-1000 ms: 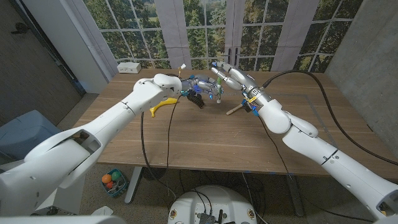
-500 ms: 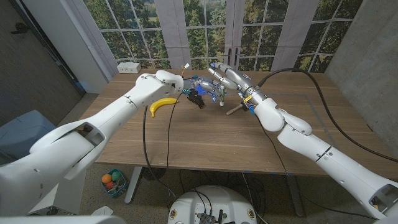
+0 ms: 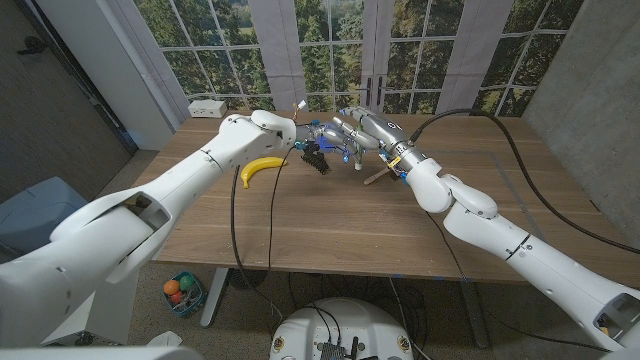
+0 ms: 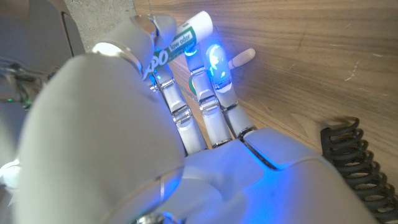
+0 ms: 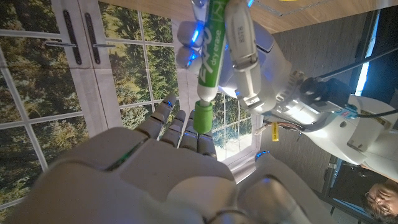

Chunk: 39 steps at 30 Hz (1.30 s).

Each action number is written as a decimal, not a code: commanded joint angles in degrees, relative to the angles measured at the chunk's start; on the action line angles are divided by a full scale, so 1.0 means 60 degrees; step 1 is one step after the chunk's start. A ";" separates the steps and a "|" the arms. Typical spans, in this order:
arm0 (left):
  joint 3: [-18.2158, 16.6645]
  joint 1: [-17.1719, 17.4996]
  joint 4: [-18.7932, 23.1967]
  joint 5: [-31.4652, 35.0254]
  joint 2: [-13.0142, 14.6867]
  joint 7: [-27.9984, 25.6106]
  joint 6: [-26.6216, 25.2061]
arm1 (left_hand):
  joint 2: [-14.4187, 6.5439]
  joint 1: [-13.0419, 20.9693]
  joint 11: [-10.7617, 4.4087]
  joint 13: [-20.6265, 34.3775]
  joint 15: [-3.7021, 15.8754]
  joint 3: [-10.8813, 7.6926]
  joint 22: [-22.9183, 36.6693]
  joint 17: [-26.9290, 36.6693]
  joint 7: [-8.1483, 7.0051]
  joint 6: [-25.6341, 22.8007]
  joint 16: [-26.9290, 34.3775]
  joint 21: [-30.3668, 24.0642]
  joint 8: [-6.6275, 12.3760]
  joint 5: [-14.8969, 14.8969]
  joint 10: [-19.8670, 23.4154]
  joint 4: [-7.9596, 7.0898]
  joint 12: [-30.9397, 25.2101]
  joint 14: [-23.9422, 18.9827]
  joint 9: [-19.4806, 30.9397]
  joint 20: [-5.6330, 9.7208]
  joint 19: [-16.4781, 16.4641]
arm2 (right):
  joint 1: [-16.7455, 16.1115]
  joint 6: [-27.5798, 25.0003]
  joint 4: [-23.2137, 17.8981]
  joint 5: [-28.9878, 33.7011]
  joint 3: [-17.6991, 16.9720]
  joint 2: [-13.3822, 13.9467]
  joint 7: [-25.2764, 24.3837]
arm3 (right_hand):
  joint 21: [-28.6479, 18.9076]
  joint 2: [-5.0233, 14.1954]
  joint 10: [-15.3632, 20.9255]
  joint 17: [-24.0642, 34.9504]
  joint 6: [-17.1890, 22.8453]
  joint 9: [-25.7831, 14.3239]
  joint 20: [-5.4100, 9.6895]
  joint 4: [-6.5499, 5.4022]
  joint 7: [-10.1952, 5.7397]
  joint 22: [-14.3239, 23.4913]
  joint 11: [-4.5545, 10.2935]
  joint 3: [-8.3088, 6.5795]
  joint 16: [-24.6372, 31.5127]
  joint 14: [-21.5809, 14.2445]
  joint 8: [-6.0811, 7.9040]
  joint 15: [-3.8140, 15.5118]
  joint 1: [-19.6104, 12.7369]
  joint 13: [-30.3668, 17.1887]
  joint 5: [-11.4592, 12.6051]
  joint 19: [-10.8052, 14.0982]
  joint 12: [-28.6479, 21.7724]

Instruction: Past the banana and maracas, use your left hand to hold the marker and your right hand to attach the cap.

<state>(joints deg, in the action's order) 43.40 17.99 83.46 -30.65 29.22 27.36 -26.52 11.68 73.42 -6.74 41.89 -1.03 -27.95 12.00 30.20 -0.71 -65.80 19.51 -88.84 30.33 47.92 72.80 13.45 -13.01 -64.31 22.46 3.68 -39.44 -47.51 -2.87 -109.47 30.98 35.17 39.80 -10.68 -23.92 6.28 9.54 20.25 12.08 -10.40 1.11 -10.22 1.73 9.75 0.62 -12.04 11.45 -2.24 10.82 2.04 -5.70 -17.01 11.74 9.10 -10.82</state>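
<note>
The marker (image 5: pixel 211 46) is sitting in the left hand (image 5: pixel 249 56), past the banana (image 3: pixel 262 168) on the far part of the desk (image 3: pixel 330 225). In the right wrist view the left hand's fingers (image 5: pixel 239 37) are wrapping around the marker's white and green body, and the marker is pointing toward the right hand (image 5: pixel 168 168). The green cap (image 5: pixel 201 118) is meeting the end of the marker in a straight line, and it is sticking out from between the right hand's fingers (image 5: pixel 186 134), which are closing around it. I cannot tell if the cap is pushed all the way on. In the left wrist view the left hand (image 4: pixel 199 124) is reaching out over the wood, with the marker (image 4: pixel 180 43) gripped between its thumb and fingers and a blue light glowing on one finger. In the head view both arms are stretching far out over the desk, and the left hand (image 3: pixel 310 140) and the right hand (image 3: pixel 348 130) are meeting close together above it. The yellow banana is lying on the desk just beside the left arm. The wooden stick of a maraca (image 3: pixel 380 174) is lying on the desk near the right arm. A coiled black cable (image 4: pixel 348 162) is resting on the wood beside the left wrist.
</note>
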 commanded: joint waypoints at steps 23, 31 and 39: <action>-0.0299 0.0143 -0.0276 0.0162 -0.0032 -0.0151 0.1275 | -0.0183 0.0125 -0.0199 0.0013 0.2440 -0.0465 -0.0003 0.2902 0.0068 -0.0001 0.0022 -0.0081 -0.0033 0.0125 0.0354 -0.0529 0.0073 -0.2165 0.0002 0.1130 -0.0013 | -0.0098 -0.0324 0.0021 -0.0930 0.0111 0.0243 0.0590 | 0.0130 0.0460 0.0017 -0.0097 -0.0074 -0.0004 -0.0151 -0.0033 0.0166 0.0024 -0.0149 0.0116 0.0046 -0.0079 -0.0011 0.0032 0.0448 0.0174 0.0132 0.0098 -0.0020; -0.0339 0.0140 -0.0434 0.0092 -0.0131 -0.0038 0.1376 | -0.0202 0.0140 -0.0207 -0.0021 0.2440 -0.0423 -0.0009 0.2918 0.0086 -0.0001 -0.0003 -0.0092 -0.0061 0.0120 0.0330 -0.0539 0.0107 -0.2148 -0.0036 0.1152 0.0006 | 0.0090 -0.0112 0.0338 -0.0889 0.0493 0.0180 0.0892 | 0.0267 0.0436 -0.0146 -0.0217 -0.0690 0.0002 -0.0255 0.0002 0.0403 0.0020 -0.0309 0.0138 0.0018 -0.0014 -0.0141 -0.0141 0.0704 0.0323 0.0187 0.0095 0.0016; -0.0348 0.0193 -0.0195 0.0115 -0.0024 -0.0097 0.1238 | -0.0210 0.0158 -0.0211 -0.0033 0.2442 -0.0383 -0.0037 0.2918 0.0086 -0.0015 -0.0033 -0.0081 -0.0089 0.0112 0.0331 -0.0542 0.0114 -0.2137 -0.0085 0.1163 0.0010 | 0.0113 0.0003 0.0403 -0.0881 0.0549 0.0158 0.0847 | 0.0330 0.0420 -0.0195 -0.0258 -0.0723 0.0004 -0.0349 0.0010 0.0444 0.0020 -0.0334 0.0146 0.0001 0.0045 -0.0109 -0.0163 0.0772 0.0375 0.0202 0.0062 0.0018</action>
<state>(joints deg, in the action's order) 41.51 18.76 81.46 -30.02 28.87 26.78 -19.39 11.21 74.12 -6.24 41.57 -0.88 -27.52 11.71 36.03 -0.71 -65.82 18.88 -88.83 29.87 48.34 73.29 13.02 -12.12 -64.16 21.93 3.67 -39.42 -47.27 -3.96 -108.01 26.14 37.35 40.97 -6.40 -22.18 4.39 8.35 18.60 7.84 -10.23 -0.64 -10.11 4.10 9.74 -1.17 -11.31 11.47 -2.16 9.76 1.31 -1.66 -14.69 12.73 9.39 -10.52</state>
